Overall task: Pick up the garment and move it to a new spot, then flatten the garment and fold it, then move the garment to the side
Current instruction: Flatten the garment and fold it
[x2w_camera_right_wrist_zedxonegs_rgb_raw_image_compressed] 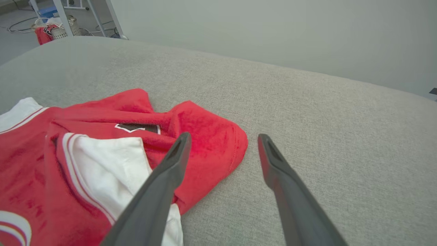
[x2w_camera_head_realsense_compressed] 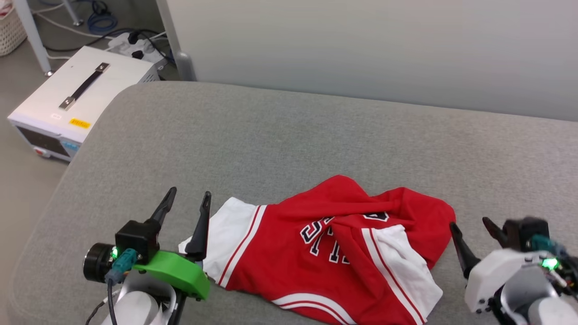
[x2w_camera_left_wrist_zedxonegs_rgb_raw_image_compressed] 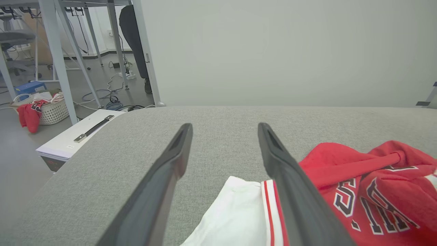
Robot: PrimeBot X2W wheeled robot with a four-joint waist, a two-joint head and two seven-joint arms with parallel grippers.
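Soft red garment point(x2w_camera_head_realsense_compressed: 289, 243) with white sleeves lies crumpled on the grey woven counter point(x2w_camera_head_realsense_compressed: 271, 135), long axis left-right, lettering seemingly upside-down; left pincer point(x2w_camera_head_realsense_compressed: 190, 192) and right pincer point(x2w_camera_head_realsense_compressed: 469, 222) gape wide, empty, flanking it

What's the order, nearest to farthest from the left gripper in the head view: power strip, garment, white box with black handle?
From the left gripper:
1. Garment: immediately to its right on the grey surface, white sleeve by the fingers.
2. White box: on the floor, off the surface's left edge.
3. Power strip: on the floor behind the box.
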